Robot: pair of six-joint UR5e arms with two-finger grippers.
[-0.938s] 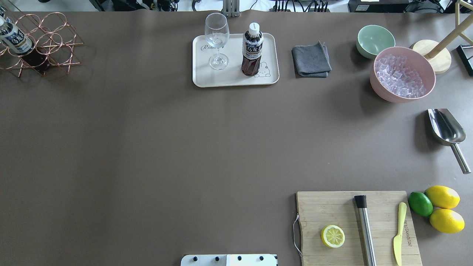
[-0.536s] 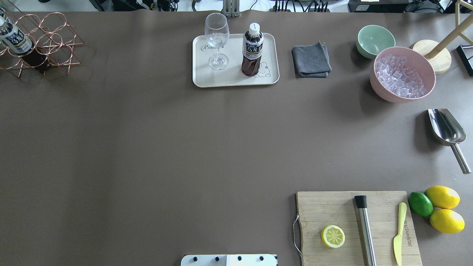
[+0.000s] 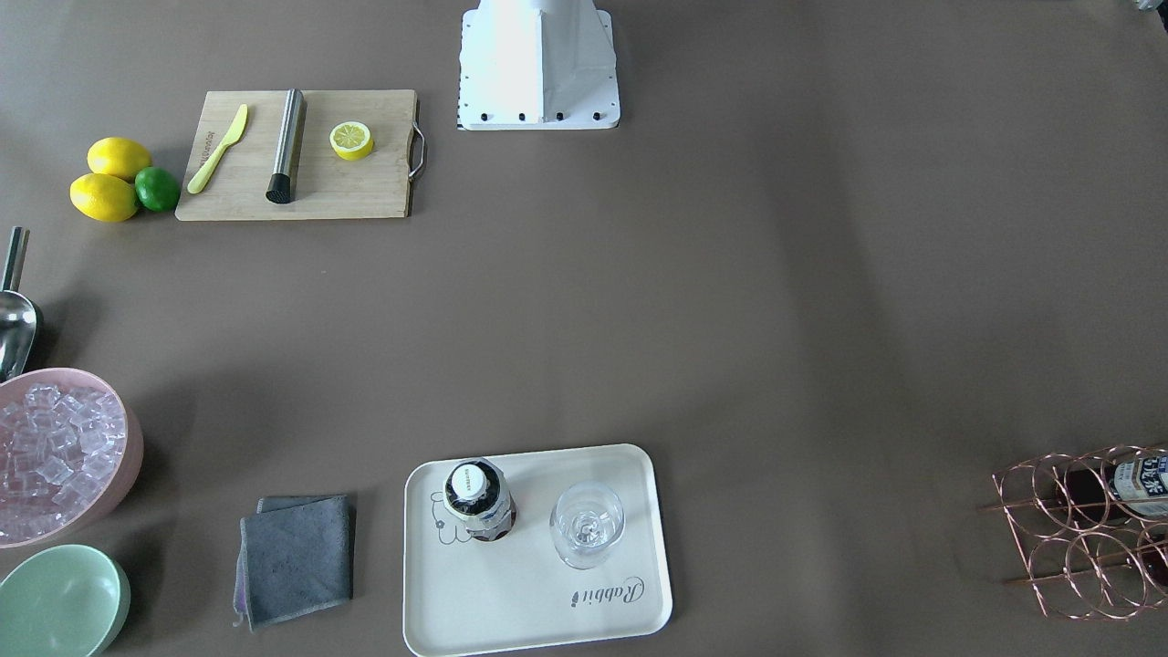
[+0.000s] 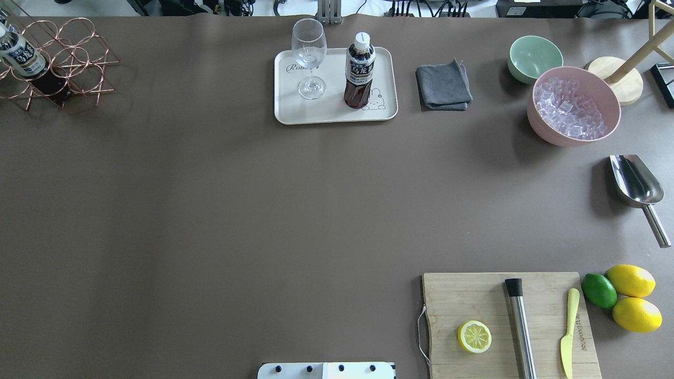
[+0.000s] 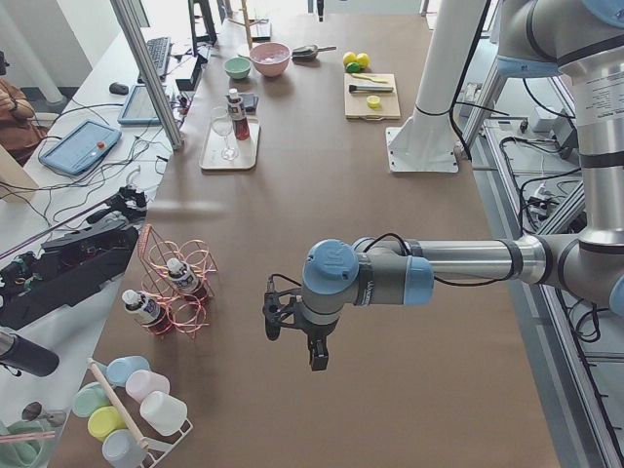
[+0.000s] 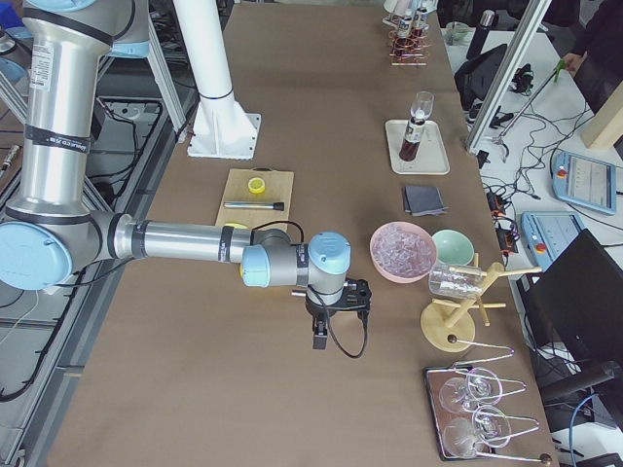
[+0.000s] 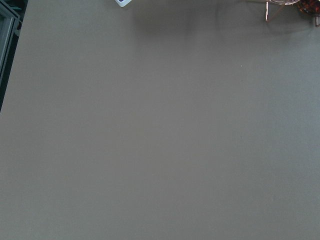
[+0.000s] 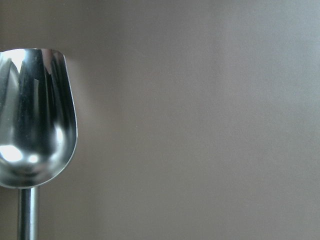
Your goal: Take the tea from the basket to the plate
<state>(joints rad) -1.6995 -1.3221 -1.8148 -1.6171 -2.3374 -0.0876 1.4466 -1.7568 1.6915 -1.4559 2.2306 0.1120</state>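
One tea bottle [image 4: 359, 71] stands upright on the right half of the cream plate [image 4: 331, 115], beside a clear stemmed glass [image 4: 309, 55]; it also shows in the front view [image 3: 477, 500]. Another tea bottle [image 4: 21, 57] sits in the copper wire basket [image 4: 79, 58] at the far left corner. Both grippers are out of the overhead and front views. The left gripper [image 5: 292, 339] hangs over bare table right of the basket [image 5: 185, 292]. The right gripper [image 6: 319, 334] hangs near the pink bowl. I cannot tell whether either is open or shut.
A grey cloth [image 4: 443, 85], mint bowl [image 4: 534, 57] and pink bowl of clear cubes [image 4: 574, 105] lie right of the plate. A metal scoop [image 4: 637, 184] shows large in the right wrist view [image 8: 35, 115]. A cutting board [image 4: 508, 323] with lemon half, lemons and lime sits near right.
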